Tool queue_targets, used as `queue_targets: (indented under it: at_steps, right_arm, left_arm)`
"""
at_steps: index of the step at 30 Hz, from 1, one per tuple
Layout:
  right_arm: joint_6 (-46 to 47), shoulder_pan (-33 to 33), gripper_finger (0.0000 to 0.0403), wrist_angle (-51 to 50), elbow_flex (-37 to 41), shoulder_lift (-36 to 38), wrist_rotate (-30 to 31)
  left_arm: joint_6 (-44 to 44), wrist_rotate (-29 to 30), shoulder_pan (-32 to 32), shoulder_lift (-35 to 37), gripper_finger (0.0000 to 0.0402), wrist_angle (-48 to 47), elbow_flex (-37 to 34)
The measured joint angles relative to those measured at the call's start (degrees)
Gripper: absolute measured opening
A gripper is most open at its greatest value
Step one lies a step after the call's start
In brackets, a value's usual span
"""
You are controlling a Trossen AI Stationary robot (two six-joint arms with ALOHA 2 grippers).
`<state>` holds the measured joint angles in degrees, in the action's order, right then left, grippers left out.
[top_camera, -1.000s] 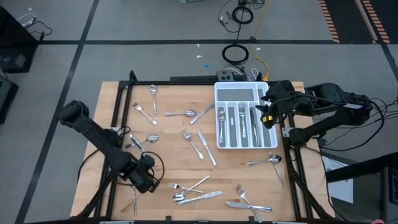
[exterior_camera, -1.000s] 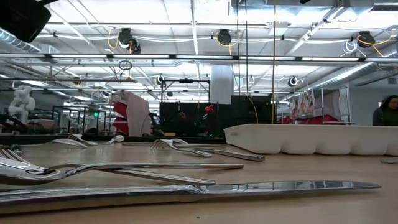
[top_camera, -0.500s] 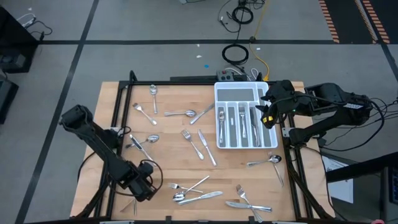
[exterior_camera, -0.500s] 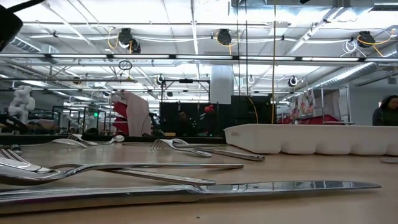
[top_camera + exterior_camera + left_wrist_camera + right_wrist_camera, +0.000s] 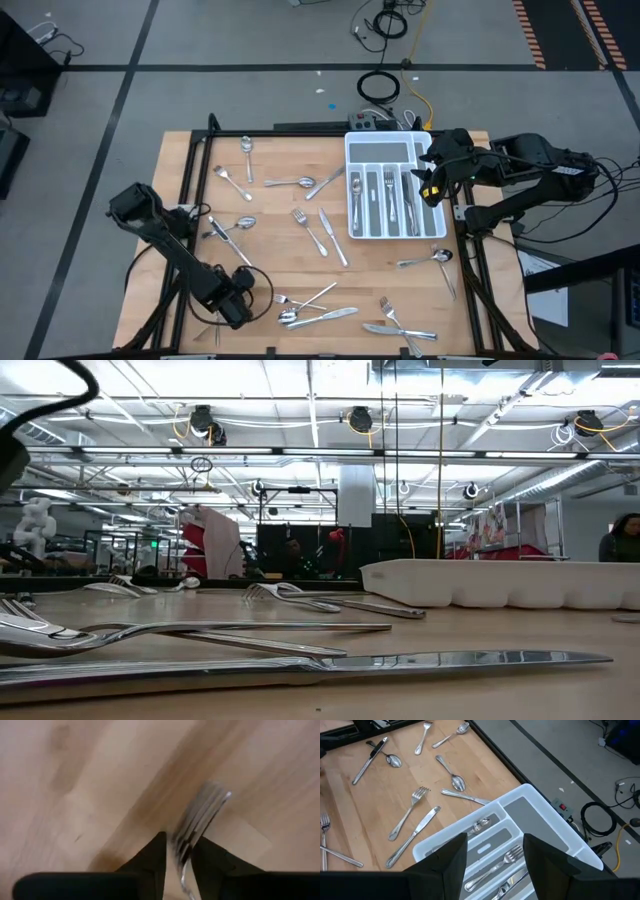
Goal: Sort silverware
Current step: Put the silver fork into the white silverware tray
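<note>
Closing squarely on the fork [image 5: 200, 817] between its parted fingers, the left gripper [image 5: 179, 851], well apart from the white tray [image 5: 352, 190], needs a centred, level pinch; right gripper [image 5: 495, 851] waits open over that tray.

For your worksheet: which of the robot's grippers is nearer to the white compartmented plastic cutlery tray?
The right. The right gripper hangs over the right edge of the white compartmented plastic cutlery tray. The left gripper is far off at the table's near left corner, fingers straddling a silver fork.
</note>
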<state>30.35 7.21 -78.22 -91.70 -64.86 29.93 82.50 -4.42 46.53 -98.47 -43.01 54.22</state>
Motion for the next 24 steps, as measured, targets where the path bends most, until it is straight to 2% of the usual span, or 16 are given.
queue_targets:
  at_steps: [3,5,9,13,17,20,24]
  right_arm:
    - [0.0,0.0,0.0185,0.0,0.0,0.0,0.0]
    - [0.0,0.0,0.0185,0.0,0.0,0.0,0.0]
    - [-0.9,0.0,0.0185,0.1,0.0,0.0,0.1]
    - [-1.2,0.0,0.0185,0.2,0.0,0.0,0.1]
    - [-1.3,0.0,0.0185,0.2,0.0,0.0,0.1]
    - [-1.3,0.0,0.0185,0.2,0.0,0.0,0.1]
    - [-1.3,0.0,0.0185,0.2,0.0,0.3,0.1]
  left_arm:
    - [-4.3,-1.6,-0.6,-2.1,0.0029,1.2,0.1]
    - [-4.8,-2.6,-1.0,-2.2,0.0012,1.2,0.1]
    - [-2.7,-0.9,-1.7,0.1,0.0006,-1.1,0.6]
    - [2.4,5.1,-2.8,6.1,0.0005,-2.2,0.8]
    - [7.0,7.9,-3.5,11.9,0.0004,-5.5,0.8]
    - [10.7,15.1,-4.8,17.2,0.0004,-7.9,0.8]
    - [11.4,28.5,-9.5,25.6,0.0004,-9.5,0.8]
